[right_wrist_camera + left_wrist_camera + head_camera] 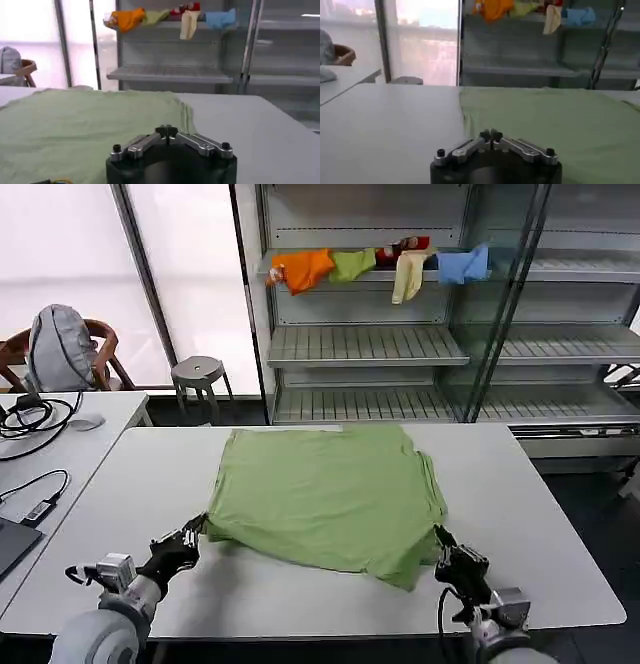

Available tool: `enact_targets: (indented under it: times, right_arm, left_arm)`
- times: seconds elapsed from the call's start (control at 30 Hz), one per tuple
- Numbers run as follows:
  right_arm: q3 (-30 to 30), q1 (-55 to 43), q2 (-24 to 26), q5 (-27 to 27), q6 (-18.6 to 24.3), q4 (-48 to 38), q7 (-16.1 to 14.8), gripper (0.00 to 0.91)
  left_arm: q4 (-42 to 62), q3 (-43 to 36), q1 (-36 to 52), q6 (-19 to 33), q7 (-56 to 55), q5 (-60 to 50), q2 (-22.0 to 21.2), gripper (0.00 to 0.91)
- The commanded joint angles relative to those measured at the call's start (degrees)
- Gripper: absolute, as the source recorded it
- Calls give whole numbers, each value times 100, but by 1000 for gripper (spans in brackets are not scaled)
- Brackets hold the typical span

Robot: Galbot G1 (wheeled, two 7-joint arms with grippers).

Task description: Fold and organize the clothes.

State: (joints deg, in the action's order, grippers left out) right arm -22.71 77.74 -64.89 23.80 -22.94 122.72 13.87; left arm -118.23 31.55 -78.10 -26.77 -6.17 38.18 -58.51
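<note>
Green polo shirt [325, 494], lying flat on the white table [540, 514], already doubled over into a rough rectangle, its layered edges showing along the side at 3 o'clock and its near corners lifted off the surface. The left gripper [180, 550] sits at the shirt's near corner at about 7 o'clock from the cloth's middle, and the right gripper [455, 566] at the near corner at about 5 o'clock; both are raised well above the table at the hem. In the left wrist view the left gripper's [490, 136] fingertips meet with the cloth lying beyond them, and in the right wrist view the right gripper's [166, 131] tips are likewise pressed together; whether any fabric is pinched between either pair cannot be made out. The step in hand appears to be the next fold, carrying the near edge toward 12 o'clock. To do it well, both corners should be taken with all layers caught, raised together, and moved level, so that the hem stays straight and the stacked layers at 3 o'clock do not slide apart; uneven lift would likely skew the fold.
</note>
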Motion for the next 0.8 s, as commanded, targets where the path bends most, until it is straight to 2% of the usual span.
enact_targets:
  times: [0.03,0.57,0.8]
  right_arm:
    - [376,-1025,-11,133,-163,-557,79,0]
    - [580,-1831,-212,-293,-96,-1714,181,0]
    - [568,-2061,-229,-193,-98,-1869,193,0]
  left_arm:
    - [908,-329,1064,36,57,185,23,10]
    - [1513,-547,1360,76,259,185,82,10]
    - [1509,-540,1372,119,366,186,96,10]
